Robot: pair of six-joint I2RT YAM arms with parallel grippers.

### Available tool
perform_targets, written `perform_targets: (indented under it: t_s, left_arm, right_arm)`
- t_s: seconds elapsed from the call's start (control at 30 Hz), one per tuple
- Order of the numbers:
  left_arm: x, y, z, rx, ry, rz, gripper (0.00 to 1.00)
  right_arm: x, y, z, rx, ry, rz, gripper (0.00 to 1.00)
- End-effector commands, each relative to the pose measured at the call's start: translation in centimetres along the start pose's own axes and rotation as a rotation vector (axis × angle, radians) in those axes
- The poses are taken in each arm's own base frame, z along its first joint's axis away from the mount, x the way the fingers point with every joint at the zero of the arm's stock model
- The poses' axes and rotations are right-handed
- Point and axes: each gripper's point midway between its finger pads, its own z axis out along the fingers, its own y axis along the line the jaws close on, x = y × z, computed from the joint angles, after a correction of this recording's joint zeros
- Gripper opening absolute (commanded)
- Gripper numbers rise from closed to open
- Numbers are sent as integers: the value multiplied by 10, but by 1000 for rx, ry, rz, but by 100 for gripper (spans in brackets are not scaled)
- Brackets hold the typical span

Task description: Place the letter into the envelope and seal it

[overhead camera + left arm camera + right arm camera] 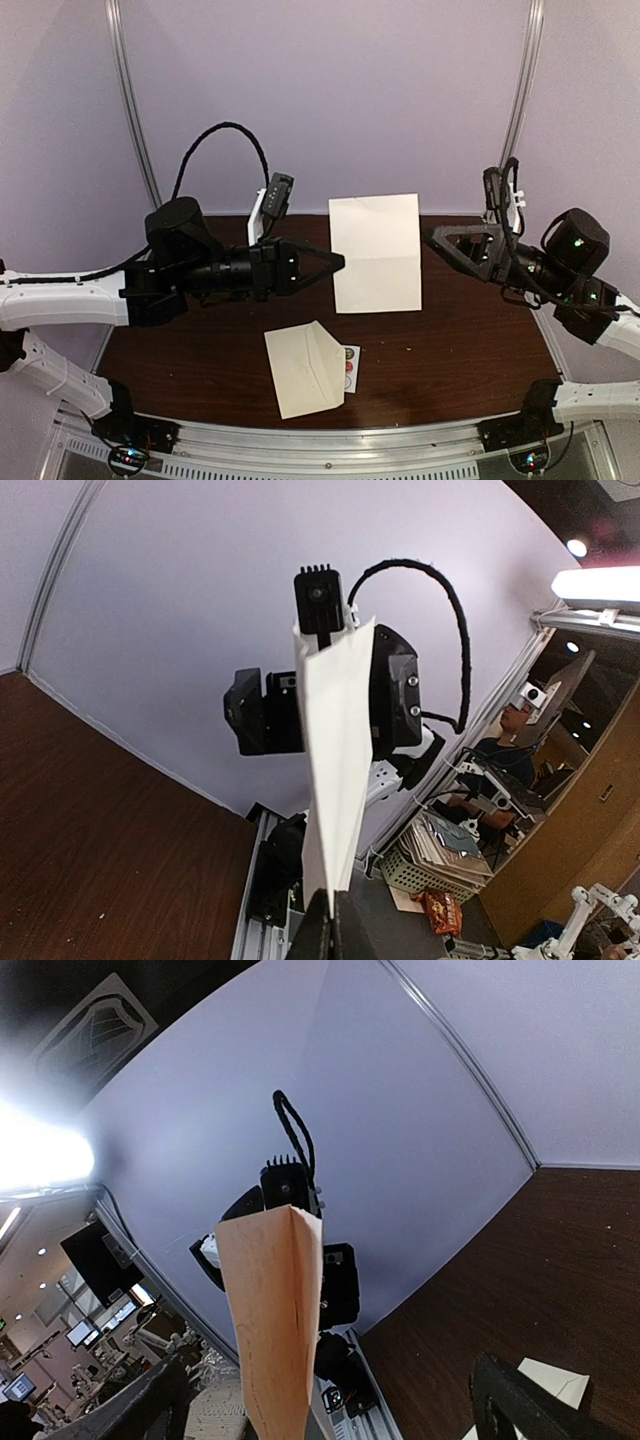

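Note:
The letter (375,250), a pale folded sheet with a crease across it, hangs in the air above the middle of the table. My left gripper (338,262) is shut on its left edge. In the left wrist view the letter (335,760) rises edge-on from my shut left gripper (333,920). My right gripper (445,245) is open just right of the sheet, not touching it. The right wrist view shows the letter (275,1320) standing between the spread jaws of my right gripper (328,1380). The cream envelope (305,370) lies flat near the table's front edge.
A small white card of round stickers (349,367) sticks out from under the envelope's right side. The dark wooden table (470,350) ends at a metal rail in front. A lilac backdrop stands behind. A corner of the envelope (550,1380) shows in the right wrist view.

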Motion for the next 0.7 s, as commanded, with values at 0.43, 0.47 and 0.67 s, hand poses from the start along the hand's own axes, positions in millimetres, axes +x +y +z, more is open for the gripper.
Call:
perform_targets:
  t_s: [0.43,0.47,0.67]
  left_arm:
    - [-4,-1,1,-2,-13,25,0]
    - [-3,-1,1,-2,-11,24,0]
    - [-1,0,2,-1,-4,22,0]
  right_arm:
    - [30,30,33,-146,155,-42,75]
    - [30,29,34,-141,151,-41,68]
    - [32,18,38,-101,149,-27,27]
